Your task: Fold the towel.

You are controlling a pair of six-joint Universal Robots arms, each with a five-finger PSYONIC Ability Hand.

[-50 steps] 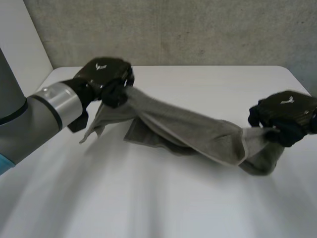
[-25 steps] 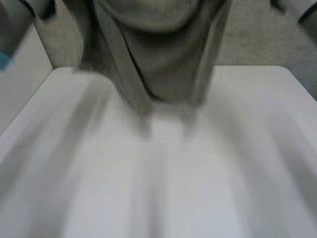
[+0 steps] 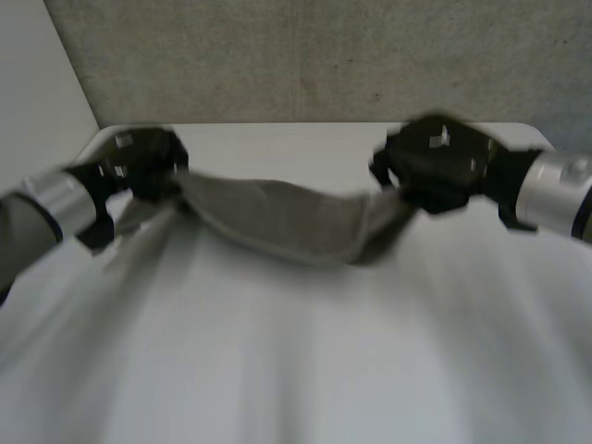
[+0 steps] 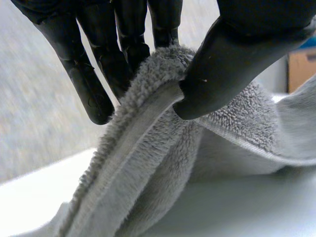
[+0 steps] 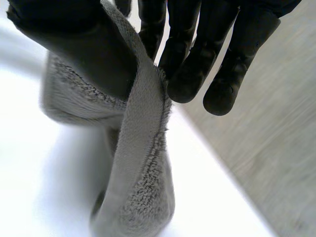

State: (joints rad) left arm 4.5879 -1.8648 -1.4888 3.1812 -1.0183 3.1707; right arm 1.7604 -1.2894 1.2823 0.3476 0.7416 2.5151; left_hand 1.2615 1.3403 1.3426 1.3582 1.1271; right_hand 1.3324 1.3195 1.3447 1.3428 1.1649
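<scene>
Two pinches stretch the towel [image 3: 287, 217] out — left hand [image 3: 139, 166], right hand [image 3: 435, 166] at its ends; next, probably lay it flat.

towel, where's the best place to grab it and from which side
At its two ends, on the thick hemmed edge, coming from the outer sides. The towel sags in the middle between the left hand and right hand, and the firm hem suits a thumb-against-fingers pinch.
</scene>
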